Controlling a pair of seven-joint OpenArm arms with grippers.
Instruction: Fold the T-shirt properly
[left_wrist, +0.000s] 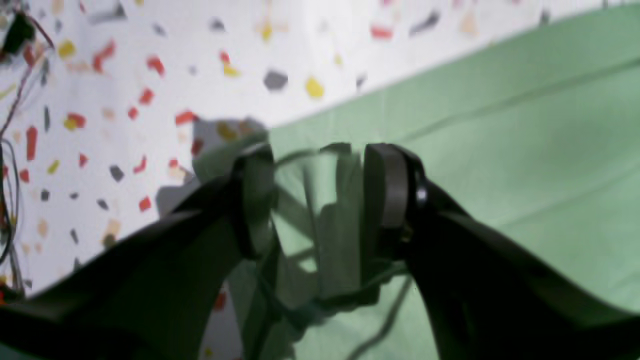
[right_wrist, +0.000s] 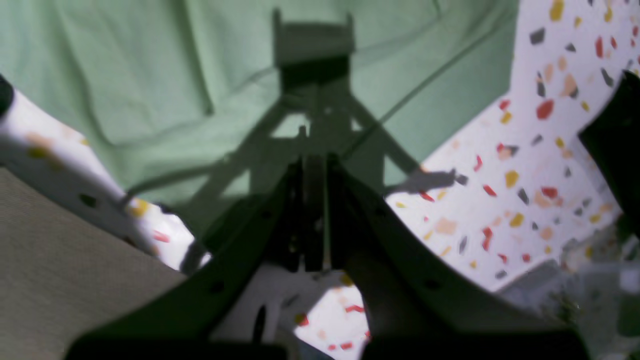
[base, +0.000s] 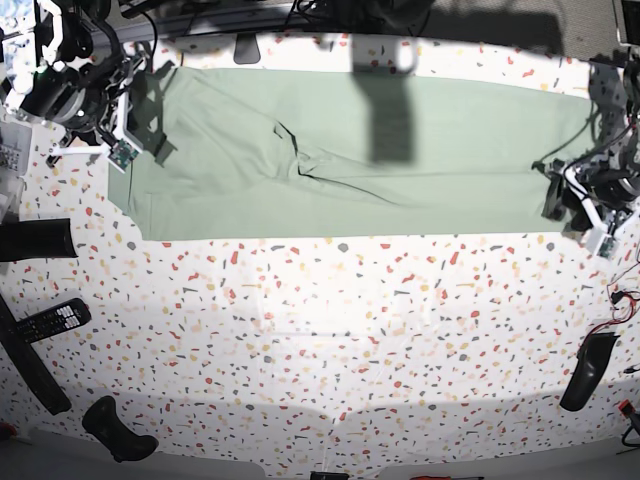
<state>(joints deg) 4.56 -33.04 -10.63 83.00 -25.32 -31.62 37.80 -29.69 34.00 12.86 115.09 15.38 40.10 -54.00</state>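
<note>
The T-shirt (base: 350, 150) lies as a long band across the table's (base: 320, 330) far side; left tool (left_wrist: 320, 200) is open above its edge, right tool (right_wrist: 315, 210) is closed above it; a remote (base: 50, 320) lies well apart

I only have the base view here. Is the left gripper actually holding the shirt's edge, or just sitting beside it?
Observer: It doesn't hold it. In the left wrist view the T-shirt lies below the open fingers of the left gripper.
Operator: And the right gripper?
Observer: The right gripper is shut; its fingers meet with no gap, over the shirt's edge. Whether cloth is pinched there, I cannot tell.
Operator: What lies under the right one?
Observer: Green cloth ahead of it, and speckled table to the side.
</note>
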